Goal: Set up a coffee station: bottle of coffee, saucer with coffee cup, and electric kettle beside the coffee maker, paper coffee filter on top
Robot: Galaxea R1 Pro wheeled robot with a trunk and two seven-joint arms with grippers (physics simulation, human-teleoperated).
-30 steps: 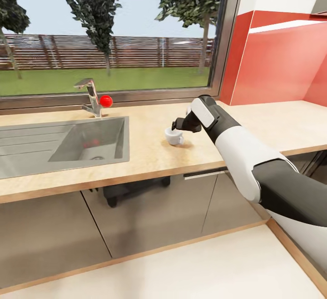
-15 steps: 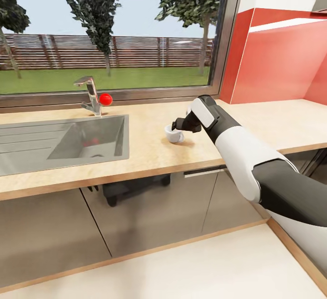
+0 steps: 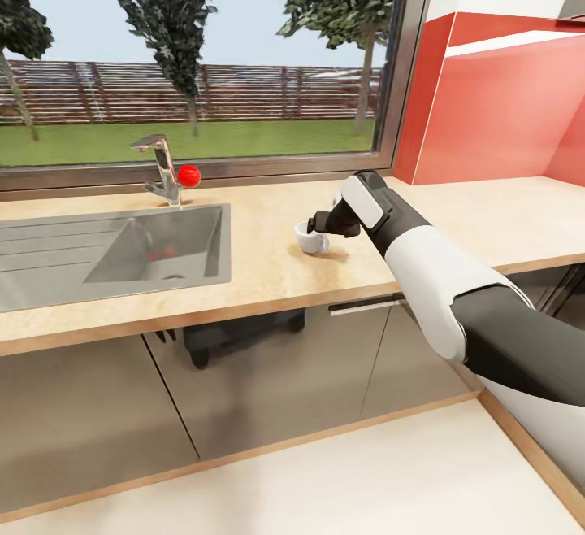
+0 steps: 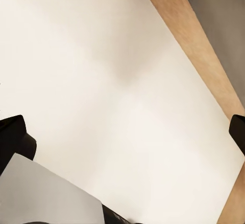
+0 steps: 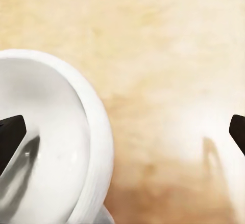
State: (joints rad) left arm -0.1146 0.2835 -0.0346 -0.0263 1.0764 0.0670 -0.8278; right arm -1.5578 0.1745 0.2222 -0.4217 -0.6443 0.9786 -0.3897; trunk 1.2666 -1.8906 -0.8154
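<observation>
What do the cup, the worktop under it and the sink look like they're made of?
Cup: likely glazed ceramic; plain white, smooth, with a soft sheen inside in the right wrist view. Worktop: light wood or wood-look laminate; pale mottled grain, matte, darker edge strip. Sink: probably brushed stainless steel; grey, dull reflections, a red glint from the ball by the tap.

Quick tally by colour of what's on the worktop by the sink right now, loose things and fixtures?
White: 1, the coffee cup on the kitchen countertop, at the right pincer.
Red: 1, the ball by the faucet.
Silver: 2, the faucet and the sink.
Total: 4.
</observation>
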